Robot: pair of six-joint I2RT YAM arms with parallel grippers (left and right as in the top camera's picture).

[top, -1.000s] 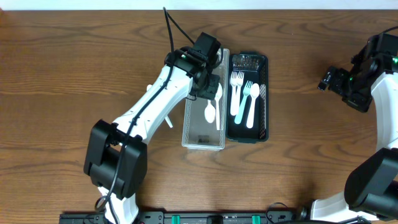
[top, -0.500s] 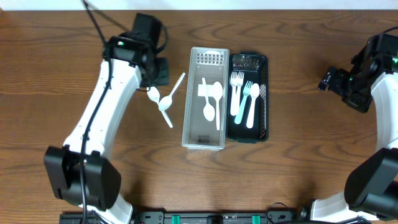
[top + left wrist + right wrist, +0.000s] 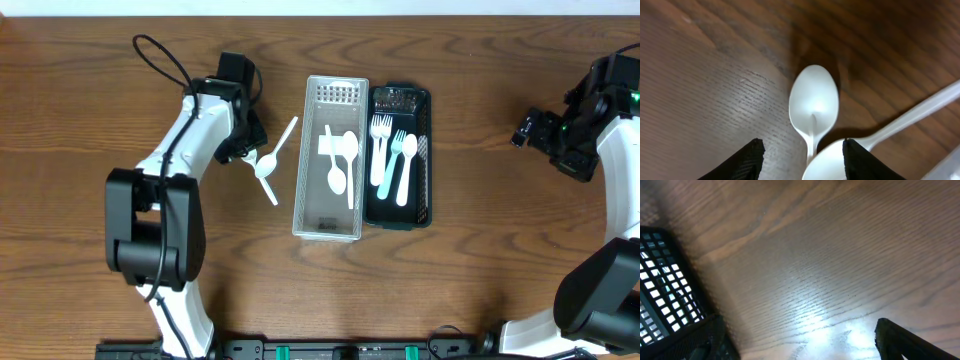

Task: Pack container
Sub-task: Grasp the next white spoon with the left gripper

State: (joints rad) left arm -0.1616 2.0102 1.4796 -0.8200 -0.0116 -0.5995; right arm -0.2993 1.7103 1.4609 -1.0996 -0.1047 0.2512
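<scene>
Two white plastic spoons lie crossed on the table left of the clear container [image 3: 327,228]: one [image 3: 283,138] slants toward the container, the other [image 3: 269,188] points toward the front. My left gripper [image 3: 246,148] is open and low over their bowl ends. In the left wrist view a spoon bowl [image 3: 814,106] lies just ahead of the open jaws [image 3: 802,150], and the second spoon [image 3: 905,120] crosses under the right finger. The clear container holds white spoons [image 3: 338,178]. My right gripper [image 3: 528,130] is open and empty over bare wood [image 3: 800,340].
A black mesh tray [image 3: 426,150] with white forks and a pale blue utensil [image 3: 384,150] stands against the clear container's right side; its corner shows in the right wrist view [image 3: 660,280]. A black cable [image 3: 160,55] loops behind the left arm.
My left arm left the clear container, swung left, then came down over the two loose spoons on the table. The right arm has not moved.
</scene>
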